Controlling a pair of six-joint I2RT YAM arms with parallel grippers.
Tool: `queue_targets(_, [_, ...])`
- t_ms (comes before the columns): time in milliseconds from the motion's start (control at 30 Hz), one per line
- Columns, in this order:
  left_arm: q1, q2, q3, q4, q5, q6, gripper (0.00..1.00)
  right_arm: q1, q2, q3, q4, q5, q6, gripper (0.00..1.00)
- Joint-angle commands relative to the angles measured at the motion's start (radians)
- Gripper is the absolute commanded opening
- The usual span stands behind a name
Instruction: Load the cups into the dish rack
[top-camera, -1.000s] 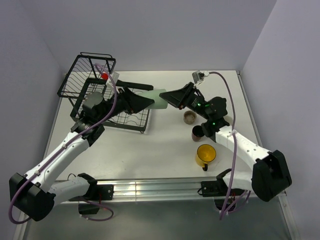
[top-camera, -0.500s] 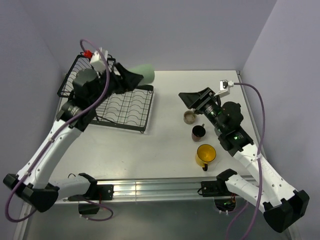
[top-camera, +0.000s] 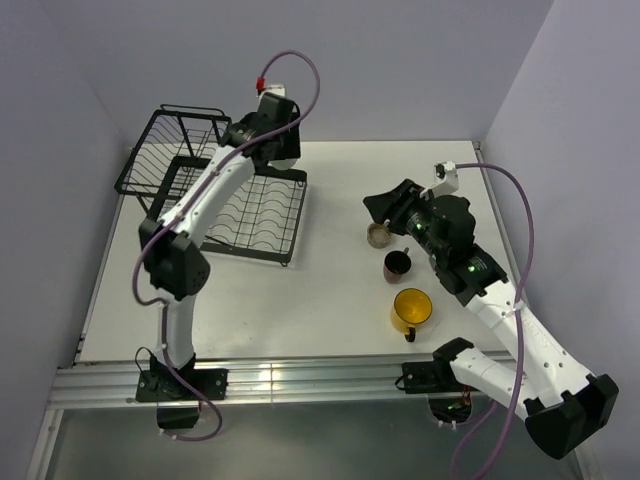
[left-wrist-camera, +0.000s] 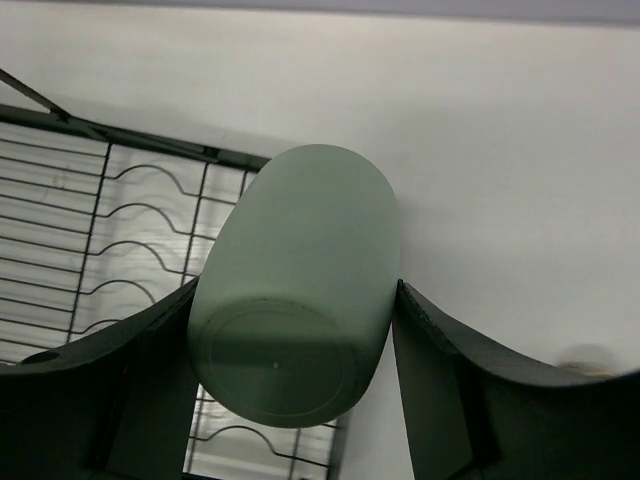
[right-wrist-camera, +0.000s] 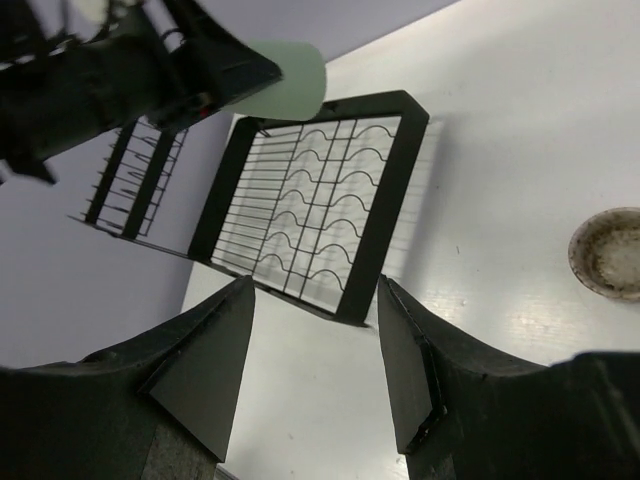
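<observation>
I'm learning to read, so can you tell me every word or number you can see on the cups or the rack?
None. No word, number, brand or sign can be read in any view: the pale green cup, the beige cup, the brown mug, the yellow mug and the dish rack all look plain.
</observation>
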Motion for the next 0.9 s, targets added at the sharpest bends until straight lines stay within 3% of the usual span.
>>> queue_targets(0, [0.011,0.096,0.204,-0.174,-0.098,0.062,0.0,-0.004,0.01,0.057,-0.021,0.005,-0.046,0.6])
queue_targets(100, [0.025,0.175,0.259,-0.204,-0.083,0.068,0.0,-0.004,0.021,0.046,-0.014,-0.007,-0.046,0.6])
queue_targets(400, [0.074,0.215,0.078,-0.138,-0.06,0.065,0.0,-0.003,0.064,0.04,0.013,-0.041,-0.044,0.59])
queue_targets(867, [0.095,0.272,0.077,-0.141,-0.08,0.072,0.04,-0.003,0.09,0.032,0.024,-0.055,-0.046,0.58])
